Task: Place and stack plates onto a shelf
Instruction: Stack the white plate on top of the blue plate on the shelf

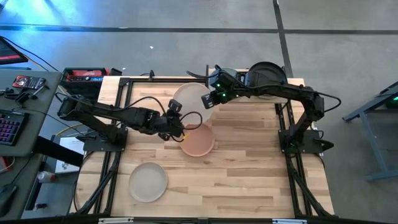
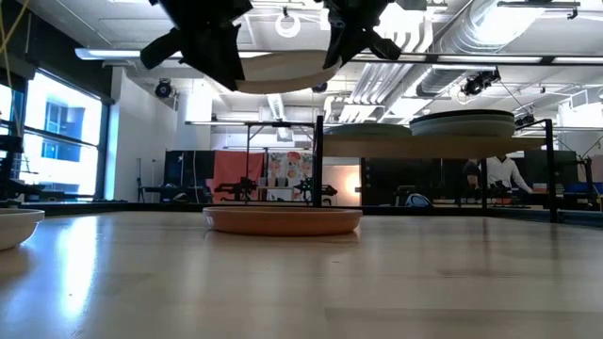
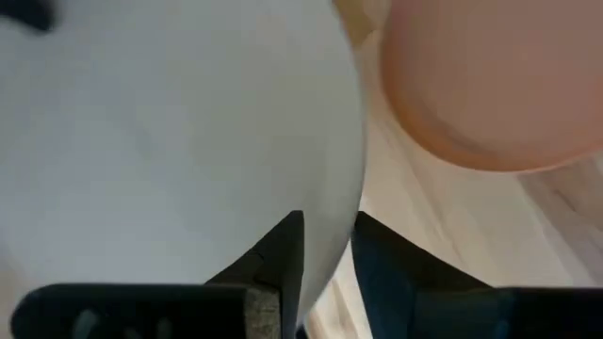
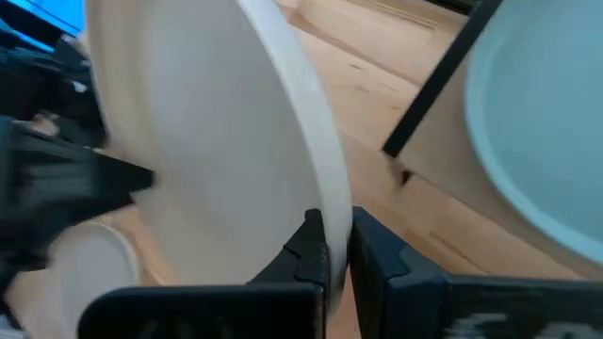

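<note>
A white plate [image 1: 191, 99] is lifted above the table between both grippers; in the low view the white plate [image 2: 283, 71] hangs level, higher than a terracotta plate [image 2: 283, 219] that rests on the tabletop. My left gripper [image 1: 176, 121] is opening at its near-left rim, my right gripper [image 1: 209, 99] is shut on its right rim. The shelf [image 2: 452, 147] stands at the far right and carries a black plate [image 1: 267, 73] and a pale teal plate [image 4: 546, 122]. A light grey plate [image 1: 148, 182] lies near the front left. My left gripper [image 3: 327, 254] is opening its two fingers around the white plate's rim [image 3: 330, 212], slanting down from the table's left. The plate is lifted clear and about level. My right gripper [image 4: 337, 250] pinches the opposite rim [image 4: 330, 193] between its two fingers, coming from the right side, with the plate clear of the table.
The terracotta plate [image 1: 198, 140] lies in front of the held plate. A black shelf post [image 4: 433, 85] stands close to my right gripper. Bare planks [image 1: 249, 168] spread toward the near right. A keyboard and tools sit on a side table [image 1: 18, 99] at left.
</note>
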